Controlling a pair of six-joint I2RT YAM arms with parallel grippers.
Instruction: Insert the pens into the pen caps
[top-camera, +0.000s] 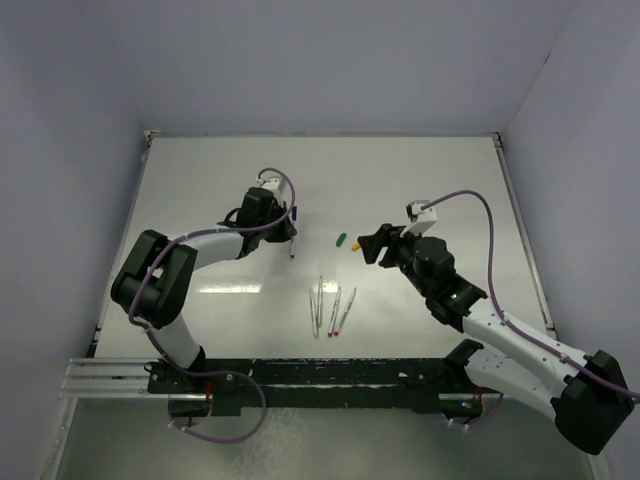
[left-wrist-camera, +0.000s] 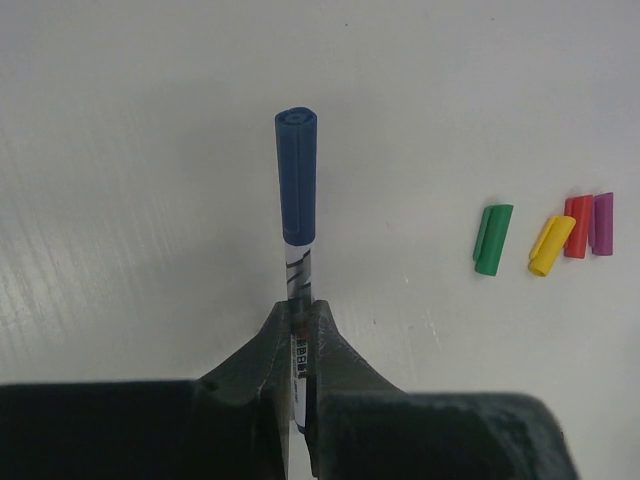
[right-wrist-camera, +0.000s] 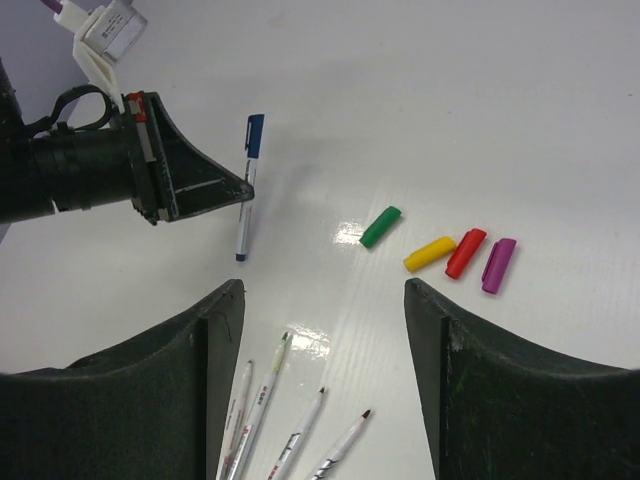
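White tabletop (top-camera: 420, 180) from above: four uncapped pens (top-camera: 330, 308) lie together near the bases.

Left wrist: the left gripper (left-wrist-camera: 298, 315) pinches the blue-capped pen (left-wrist-camera: 297, 190); a careless release may let it roll.

Right wrist: the right gripper (right-wrist-camera: 325, 290) gapes wide near the loose caps (right-wrist-camera: 430, 253); it is too high to scatter them by closing.

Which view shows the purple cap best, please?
The right wrist view: the purple cap lies whole and unobstructed beside the red cap. The left wrist view shows it near the frame edge; in the top view the right tool hides it.
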